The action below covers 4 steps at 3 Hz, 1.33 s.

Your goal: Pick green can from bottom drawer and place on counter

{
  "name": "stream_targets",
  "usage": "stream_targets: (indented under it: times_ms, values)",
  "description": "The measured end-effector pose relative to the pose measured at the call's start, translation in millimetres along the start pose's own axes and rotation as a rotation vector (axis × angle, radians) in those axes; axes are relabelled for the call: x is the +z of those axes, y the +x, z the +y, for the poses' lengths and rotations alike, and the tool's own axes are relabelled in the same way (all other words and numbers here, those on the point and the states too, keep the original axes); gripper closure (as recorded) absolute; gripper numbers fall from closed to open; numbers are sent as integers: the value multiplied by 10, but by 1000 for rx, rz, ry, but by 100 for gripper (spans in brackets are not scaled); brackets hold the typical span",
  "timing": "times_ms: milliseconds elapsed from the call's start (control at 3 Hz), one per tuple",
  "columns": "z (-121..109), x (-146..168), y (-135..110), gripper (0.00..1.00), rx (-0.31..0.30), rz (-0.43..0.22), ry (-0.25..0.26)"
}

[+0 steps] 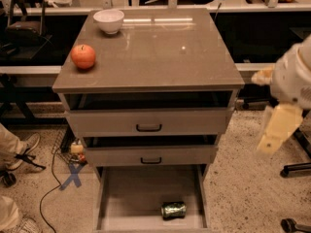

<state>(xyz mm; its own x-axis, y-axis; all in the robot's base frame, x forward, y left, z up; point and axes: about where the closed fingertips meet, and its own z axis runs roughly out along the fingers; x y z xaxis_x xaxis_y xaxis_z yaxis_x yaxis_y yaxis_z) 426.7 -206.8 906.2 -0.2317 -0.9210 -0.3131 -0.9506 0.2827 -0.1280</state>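
The green can (173, 210) lies on its side on the pale floor of the open bottom drawer (126, 203), near the front and right of centre. The counter (160, 52) is the glossy grey-brown top of the three-drawer cabinet. My gripper (278, 127) hangs as a pale yellow piece below the white arm at the right edge of the view. It is beside the cabinet a little above the height of the counter top, well above and to the right of the can, and it holds nothing.
A red-orange apple (83, 56) sits at the counter's left edge and a white bowl (109, 21) at its back left. Two closed-front drawers with dark handles (148, 127) sit above the open one. A chair base (296, 168) stands at the right; cables and a shoe (26, 147) lie at the left.
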Motion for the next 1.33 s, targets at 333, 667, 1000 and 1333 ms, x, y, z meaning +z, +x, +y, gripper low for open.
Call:
stream_targets:
  times_ms: [333, 667, 1000, 1333]
  values:
    - [471, 1017, 166, 0, 93, -173, -133]
    - [882, 1933, 237, 0, 204, -259, -261]
    - [881, 1929, 235, 0, 204, -259, -260]
    - [828, 2165, 396, 0, 220, -233, -226]
